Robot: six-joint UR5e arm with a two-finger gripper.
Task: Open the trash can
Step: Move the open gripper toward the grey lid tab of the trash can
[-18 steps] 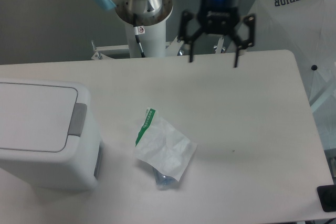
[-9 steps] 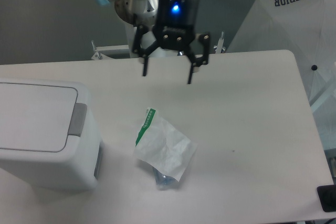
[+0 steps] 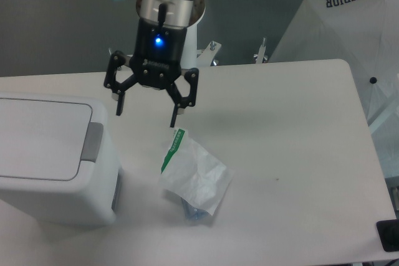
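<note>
One arm: a UR5e reaches down from the upper edge of the view, a blue light lit on its wrist housing.
Gripper (image 3: 145, 119): fingers spread wide, pointing down, nothing between them — it hangs above the table surface, between the bin and the plastic bag.
Fingers (image 3: 175, 113): the one nearer the bag ends above the bag's green strip in the view; whether it touches cannot be told.
Trash can (image 3: 53, 160): white, boxy, rounded corners, at the left edge of the table and partly cut off by the frame.
Lid (image 3: 40, 138): flat and down — the can is closed.
Push tab (image 3: 93, 142): grey, on the lid edge facing the gripper, apart from both fingers.
Plastic bag (image 3: 194, 176): small, white, crumpled, green strip along one edge, lying right of the can; something bluish shows at its lower end.
Table (image 3: 299, 154): white, rounded far corner.
Umbrella (image 3: 349, 23): white, lettered "SUPERIOR", beyond the table's right corner.
</note>
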